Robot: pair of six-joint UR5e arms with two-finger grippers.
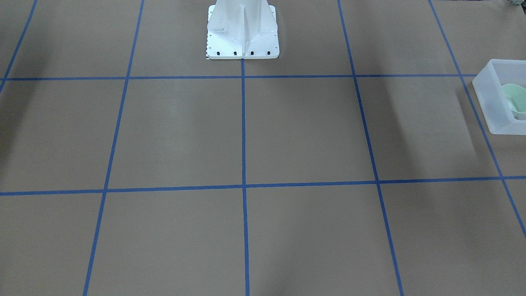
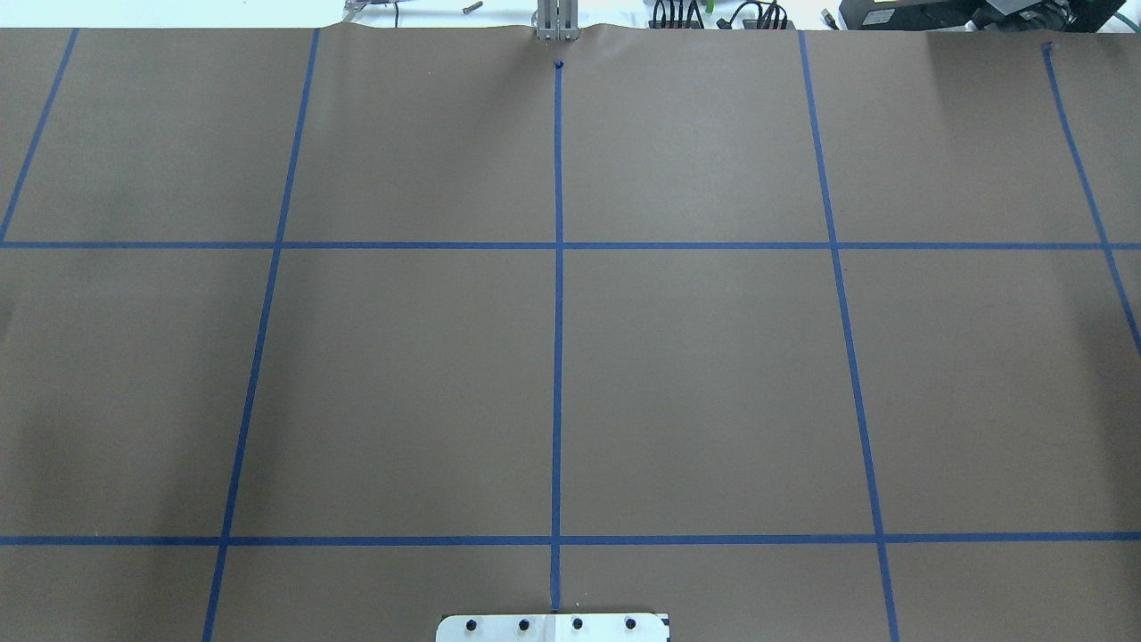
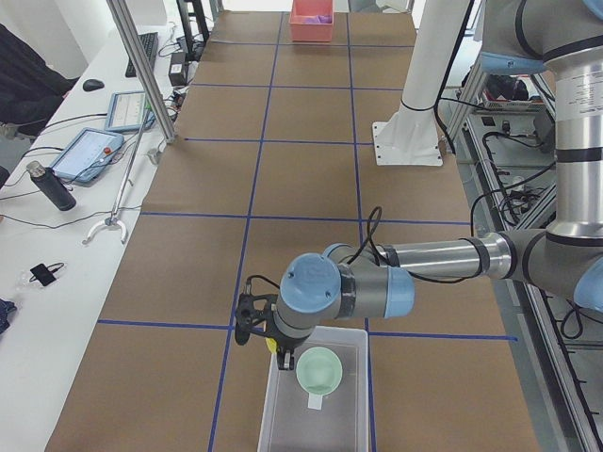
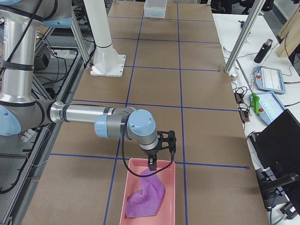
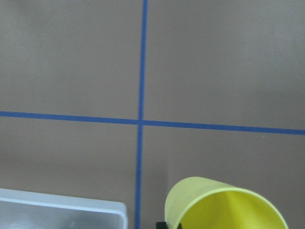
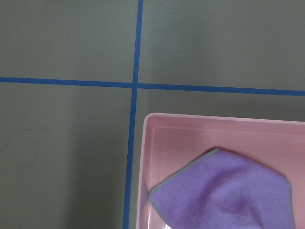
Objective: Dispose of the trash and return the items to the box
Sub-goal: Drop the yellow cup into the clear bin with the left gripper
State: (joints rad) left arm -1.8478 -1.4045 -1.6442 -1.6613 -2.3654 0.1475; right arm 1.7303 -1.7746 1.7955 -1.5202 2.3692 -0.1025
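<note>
1. The left gripper [image 3: 281, 350], on the near arm in the exterior left view, hangs over a corner of the frosted white box [image 3: 273, 400], at the end farther from that camera.
2. Its fingers are closed on the yellow cup [image 5: 224, 210]. In the left wrist view the cup fills the bottom edge with its open mouth tilted toward the lens, and a black finger part shows against its lower left side.
3. In that same view the cup is off the table, just beside the box's rounded corner rather than over its inside.
4. The mint-green bowl [image 3: 320, 370] lies inside the box, mouth up, near the end where the gripper is.
5. The right gripper [image 4: 159, 158], on the near arm in the exterior right view, hovers above the far end of a pink tray [image 6: 157, 143].
6. I cannot tell whether its fingers are open or closed, as the right wrist view shows none of them.
7. A purple cloth [image 6: 228, 191] lies crumpled in the pink tray.
8. The box and the pink tray sit at opposite ends of the brown table [image 2: 695, 383], which is marked in squares with blue tape.
9. The white robot base [image 1: 242, 33] stands between them at the table's edge.
</note>
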